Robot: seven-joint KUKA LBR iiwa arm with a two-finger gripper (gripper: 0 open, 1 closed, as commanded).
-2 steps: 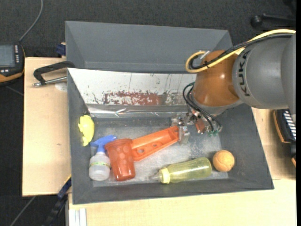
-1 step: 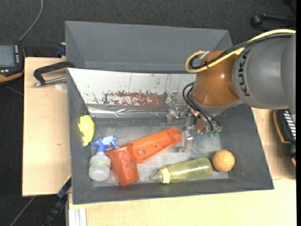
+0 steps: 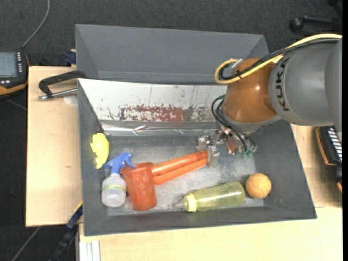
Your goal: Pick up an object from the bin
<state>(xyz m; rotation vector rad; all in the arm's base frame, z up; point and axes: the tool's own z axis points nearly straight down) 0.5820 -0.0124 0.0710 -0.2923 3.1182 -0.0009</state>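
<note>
the end effector (image 3: 211, 147) is low in the grey bin (image 3: 168, 53), at the right tip of the handle of an orange toy hammer (image 3: 168, 169). the hammer lies in the middle of the bin floor, with its thick round head to the left. i cannot tell if the end effector is wide or narrow. a yellow-green bottle (image 3: 215, 196) and an orange ball (image 3: 258, 185) lie near.

Even overhead light; glare streaks the back wall of the bin (image 3: 163, 99), soft shadow beneath the arm (image 3: 304, 86)
</note>
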